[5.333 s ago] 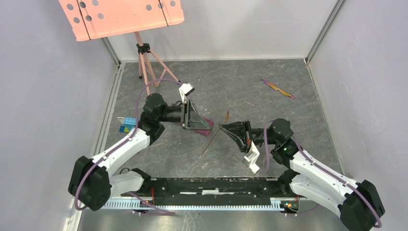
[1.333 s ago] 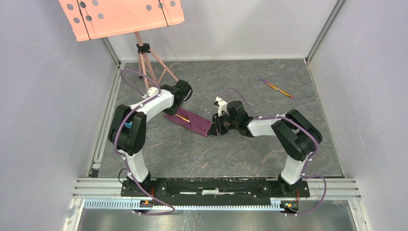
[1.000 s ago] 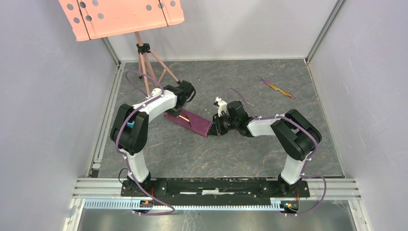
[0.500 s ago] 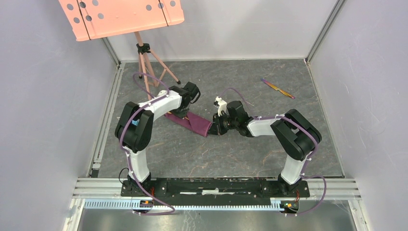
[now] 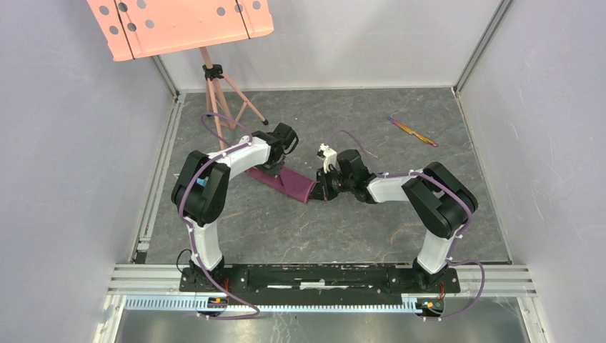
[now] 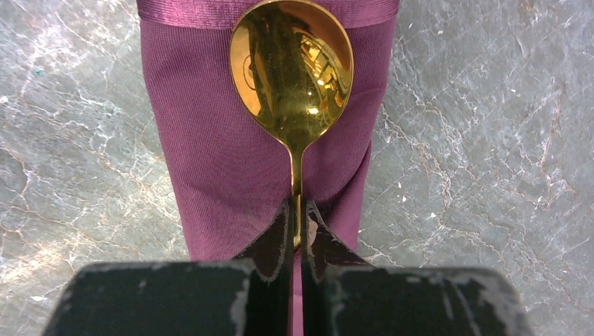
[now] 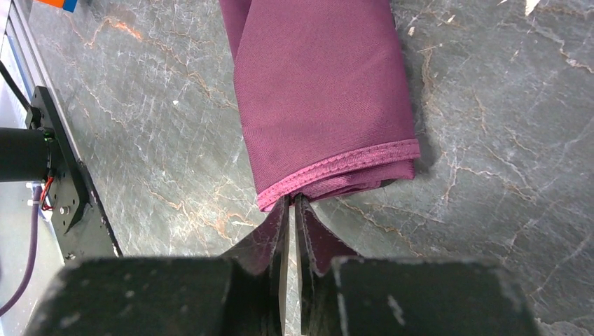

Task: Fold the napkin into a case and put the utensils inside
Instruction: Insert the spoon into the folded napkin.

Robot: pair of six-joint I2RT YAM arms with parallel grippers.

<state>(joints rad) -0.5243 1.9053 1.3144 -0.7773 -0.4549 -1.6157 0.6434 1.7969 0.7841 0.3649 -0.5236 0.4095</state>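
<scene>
Napkin case (image 5: 284,181): plum cloth folded to a narrow oblong, flat on the table (image 5: 371,229) mid-way between the arms; long axis slants from far-left to near-right.
Gold spoon (image 6: 293,70): over the cloth, in line with its long axis, bowl leading away from the fingers and reaching a hemmed band.
Left gripper (image 6: 298,211): pinched tight on the spoon's thin handle, near the middle of the case's length.
Right gripper (image 7: 289,204): fingers drawn together at the hem of the near-right end, seemingly nipping it.
Knife (image 5: 413,131): iridescent, far right, well apart from the case; right arm nearer.
Stand (image 5: 179,25): pink, far left.
Writing: none legible.
</scene>
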